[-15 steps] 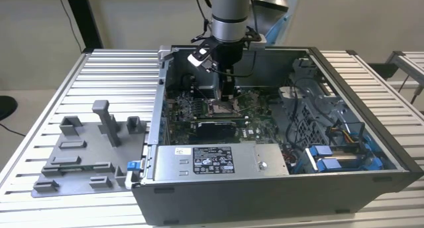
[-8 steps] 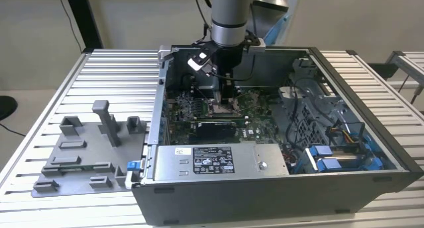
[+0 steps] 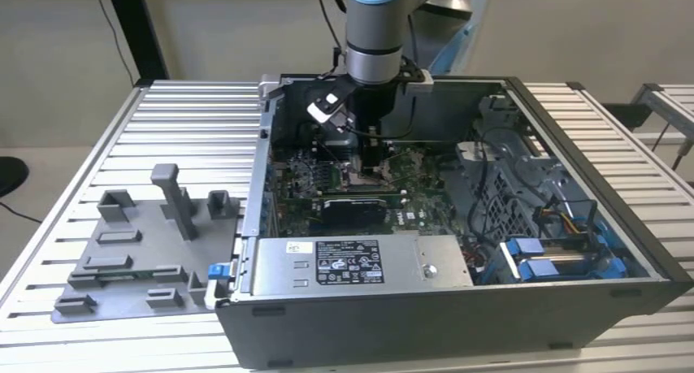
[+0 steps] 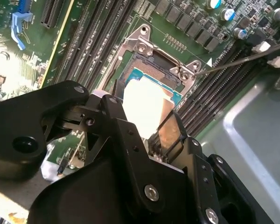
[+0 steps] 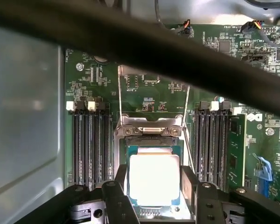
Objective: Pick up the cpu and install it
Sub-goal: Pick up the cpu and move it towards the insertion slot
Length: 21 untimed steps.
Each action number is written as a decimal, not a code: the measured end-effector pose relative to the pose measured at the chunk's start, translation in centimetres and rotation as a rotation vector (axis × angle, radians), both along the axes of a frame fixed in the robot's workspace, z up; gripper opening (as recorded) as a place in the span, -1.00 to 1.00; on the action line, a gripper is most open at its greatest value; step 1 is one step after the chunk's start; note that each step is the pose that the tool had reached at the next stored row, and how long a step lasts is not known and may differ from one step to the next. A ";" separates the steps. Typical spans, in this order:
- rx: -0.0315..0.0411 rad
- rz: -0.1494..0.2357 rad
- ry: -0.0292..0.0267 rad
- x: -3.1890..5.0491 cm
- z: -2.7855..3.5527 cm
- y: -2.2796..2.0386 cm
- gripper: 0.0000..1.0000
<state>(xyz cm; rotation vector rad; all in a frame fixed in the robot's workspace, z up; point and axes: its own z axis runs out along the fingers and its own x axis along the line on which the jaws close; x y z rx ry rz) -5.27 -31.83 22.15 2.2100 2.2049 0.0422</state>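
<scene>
Black fingers of my gripper (image 5: 155, 171) sit nearest in the first wrist view, clenched on two opposite edges of the small square cpu with its pale silver lid (image 5: 154, 179). It lies between my fingertips, inside the silver metal socket frame (image 5: 149, 131) on the green motherboard (image 5: 149, 93); I cannot tell whether it is fully seated. I judge it light, stiff and thin, with delicate contacts, so the side edges are the place to hold, gently and level.

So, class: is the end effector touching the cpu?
Yes. In the first wrist view the end effector brackets the cpu closely on two sides, and its closing fingers are stopped against the cpu's edges.
</scene>
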 end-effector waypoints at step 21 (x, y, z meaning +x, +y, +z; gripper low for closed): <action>0.0000 0.000 0.0004 0.03 -1.78 -0.01 -1.00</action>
